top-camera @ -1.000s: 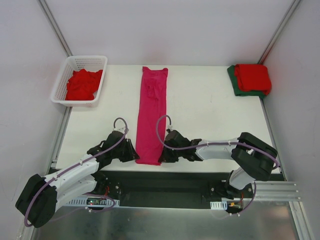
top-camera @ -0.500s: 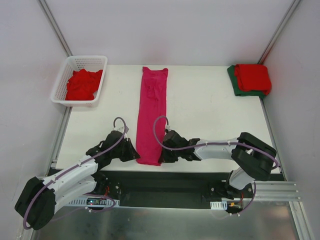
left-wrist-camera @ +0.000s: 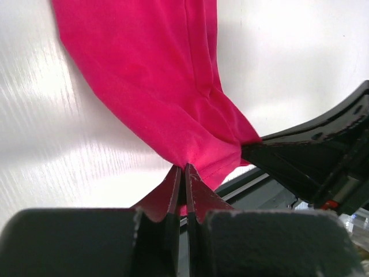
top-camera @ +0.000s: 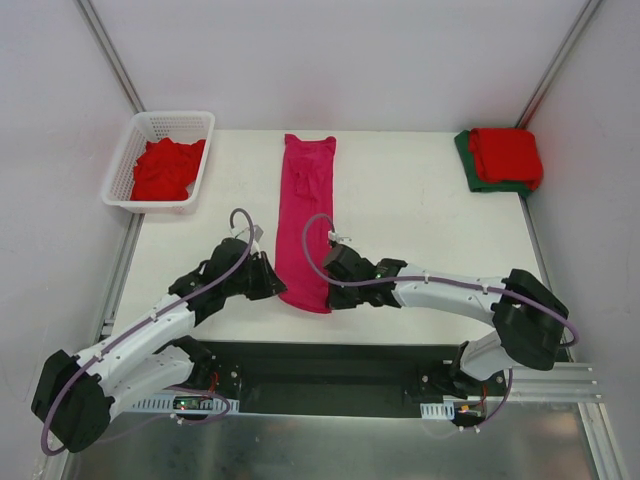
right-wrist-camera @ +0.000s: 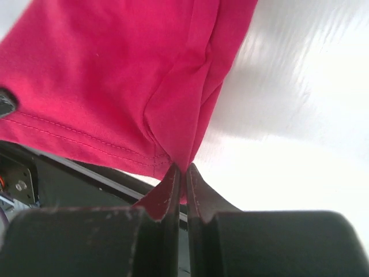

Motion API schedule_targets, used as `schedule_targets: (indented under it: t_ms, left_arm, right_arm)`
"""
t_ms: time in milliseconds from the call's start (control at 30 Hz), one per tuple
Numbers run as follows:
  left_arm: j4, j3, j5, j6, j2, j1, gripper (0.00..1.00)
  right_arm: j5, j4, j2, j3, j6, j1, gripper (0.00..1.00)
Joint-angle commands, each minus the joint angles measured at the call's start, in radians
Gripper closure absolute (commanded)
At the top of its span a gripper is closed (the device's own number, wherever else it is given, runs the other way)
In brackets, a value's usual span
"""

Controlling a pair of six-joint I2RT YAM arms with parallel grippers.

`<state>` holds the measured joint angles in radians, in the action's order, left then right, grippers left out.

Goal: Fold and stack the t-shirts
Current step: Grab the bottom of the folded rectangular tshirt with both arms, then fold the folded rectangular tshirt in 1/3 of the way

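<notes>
The left gripper [top-camera: 272,287] was clenched on the near left corner of the narrow-folded magenta-pink t-shirt [top-camera: 305,205]. The right gripper [top-camera: 326,292] pinched the near right corner.

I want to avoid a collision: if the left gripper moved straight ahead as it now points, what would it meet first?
The left gripper would meet the magenta t-shirt it pinches; its cloth lies directly ahead. The right gripper sits off to the side, probably outside that line.
</notes>
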<state>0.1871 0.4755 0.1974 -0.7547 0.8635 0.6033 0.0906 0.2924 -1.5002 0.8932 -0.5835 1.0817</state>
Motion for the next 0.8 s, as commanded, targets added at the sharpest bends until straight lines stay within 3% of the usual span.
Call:
schedule_targets:
  t_ms: [0, 333, 767]
  left_arm:
    - [0.022, 0.075, -0.061, 0.055, 0.049, 0.007, 1.00]
    - [-0.009, 0.158, -0.127, 0.095, 0.147, -0.010, 1.00]
    - [-0.136, 0.311, -0.023, 0.184, 0.330, -0.112, 1.00]
  right_arm:
    - [0.061, 0.099, 0.028, 0.061, 0.071, -0.049, 0.99]
    - [0.031, 0.073, -0.008, 0.134, 0.146, -0.180, 0.99]
    - [-0.113, 0.031, -0.167, 0.355, 0.254, -0.296, 0.98]
